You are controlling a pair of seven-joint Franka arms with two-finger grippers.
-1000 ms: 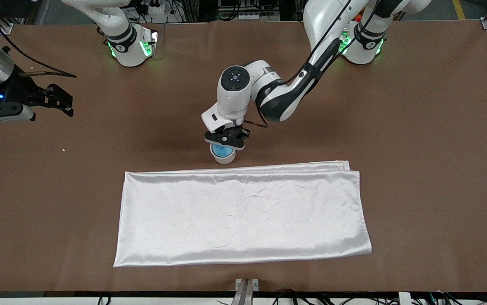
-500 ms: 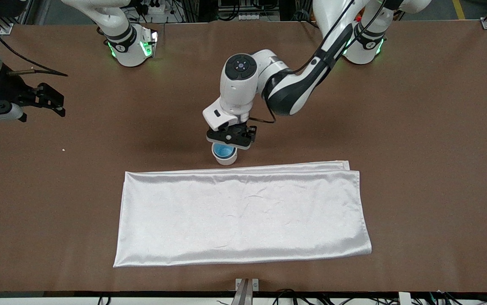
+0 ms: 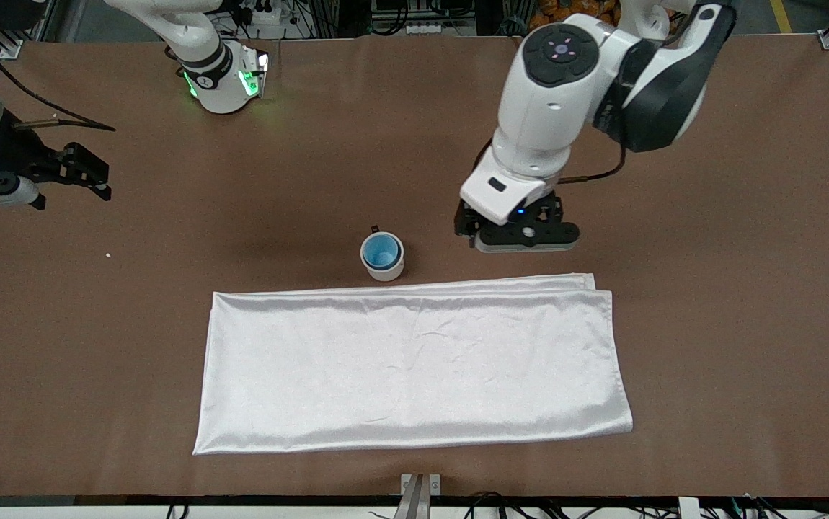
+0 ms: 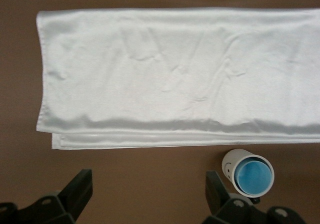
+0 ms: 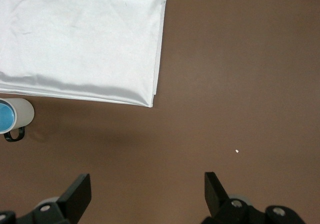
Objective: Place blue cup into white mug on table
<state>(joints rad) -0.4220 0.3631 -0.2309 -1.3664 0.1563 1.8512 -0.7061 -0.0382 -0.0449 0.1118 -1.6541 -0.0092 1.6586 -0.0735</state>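
Note:
The blue cup point(image 3: 380, 250) sits upright inside the white mug point(image 3: 386, 272), which stands on the brown table point(image 3: 710, 216) just beside the white cloth's edge. The mug's dark handle point(image 3: 375, 229) faces the robots. My left gripper point(image 3: 522, 238) hangs open and empty over bare table, off to the mug's side toward the left arm's end. In the left wrist view the mug point(image 4: 233, 163) and cup point(image 4: 254, 178) show past one finger of the left gripper point(image 4: 148, 186). My right gripper point(image 3: 86, 173) waits open over the right arm's end; its wrist view shows the right gripper point(image 5: 147, 186), mug point(image 5: 22, 112) and cup point(image 5: 4, 116).
A shiny white folded cloth point(image 3: 414, 367) covers the middle of the table, nearer the front camera than the mug. A small white crumb point(image 3: 107, 254) lies toward the right arm's end. Both arm bases stand along the robots' edge.
My left gripper opened, let go of the blue cup in the mug, then rose and swung away toward the left arm's end. The right arm drew back slightly.

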